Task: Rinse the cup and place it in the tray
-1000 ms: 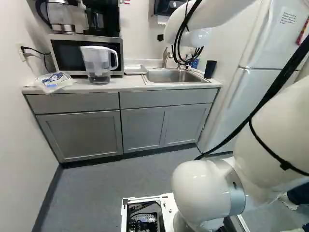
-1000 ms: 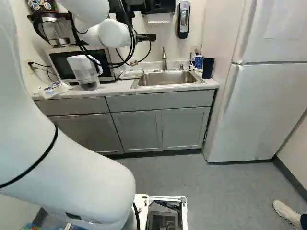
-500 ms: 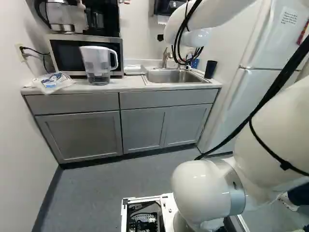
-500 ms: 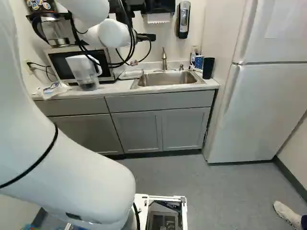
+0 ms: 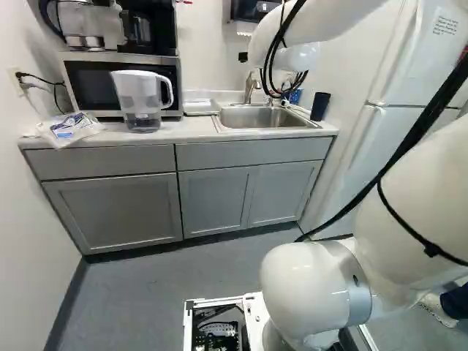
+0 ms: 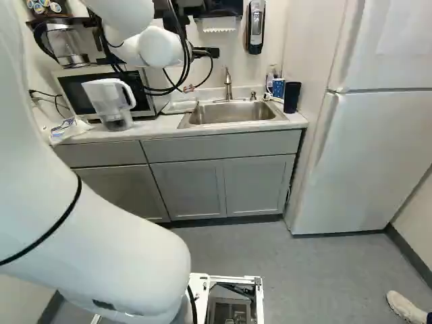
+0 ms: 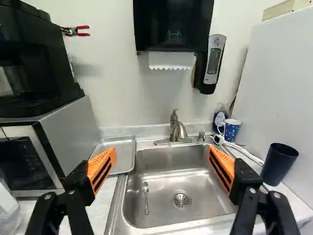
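Note:
In the right base view my gripper [image 6: 206, 52] is mostly hidden behind the white wrist, up in front of the wall. The wrist view shows the gripper [image 7: 162, 169] open and empty, its orange pads far apart on either side of the sink basin. A dark tapered cup [image 7: 279, 164] stands upright on the counter right of the sink, outside the fingers. Behind it, near the wall, is a blue patterned mug [image 7: 231, 130] with a white handle. A shallow metal tray [image 7: 119, 148] lies between microwave and sink, ahead of the other finger.
The steel sink [image 7: 168, 196] has a faucet [image 7: 177, 130] behind it and a spoon-like utensil [image 7: 146, 197] inside. A microwave [image 5: 121, 82], a clear pitcher [image 5: 139, 99] and a plastic bag [image 5: 67, 129] occupy the counter's left. A fridge [image 6: 368, 155] stands at the right.
The base has moved slightly toward the counter: microwave, pitcher and cabinets shift left and look a little larger in both base views. The arm keeps its pose against its lowest joint.

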Tool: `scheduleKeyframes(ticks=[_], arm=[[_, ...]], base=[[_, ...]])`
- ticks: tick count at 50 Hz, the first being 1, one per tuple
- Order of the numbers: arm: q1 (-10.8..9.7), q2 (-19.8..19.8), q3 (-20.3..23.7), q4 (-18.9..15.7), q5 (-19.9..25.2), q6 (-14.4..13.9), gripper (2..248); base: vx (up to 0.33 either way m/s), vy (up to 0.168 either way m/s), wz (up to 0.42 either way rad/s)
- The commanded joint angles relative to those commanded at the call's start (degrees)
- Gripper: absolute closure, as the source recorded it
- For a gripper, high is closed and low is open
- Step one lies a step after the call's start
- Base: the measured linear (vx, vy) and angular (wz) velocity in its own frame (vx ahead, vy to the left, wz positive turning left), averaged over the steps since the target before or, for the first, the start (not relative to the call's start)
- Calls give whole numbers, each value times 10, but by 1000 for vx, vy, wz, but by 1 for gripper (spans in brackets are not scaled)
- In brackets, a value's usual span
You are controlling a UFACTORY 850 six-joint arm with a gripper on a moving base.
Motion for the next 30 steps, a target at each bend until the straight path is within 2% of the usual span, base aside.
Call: scheduleKeyframes(ticks=[30], arm=[[0, 0, 0, 0, 0, 0, 3]], base=[[106, -13, -14]])
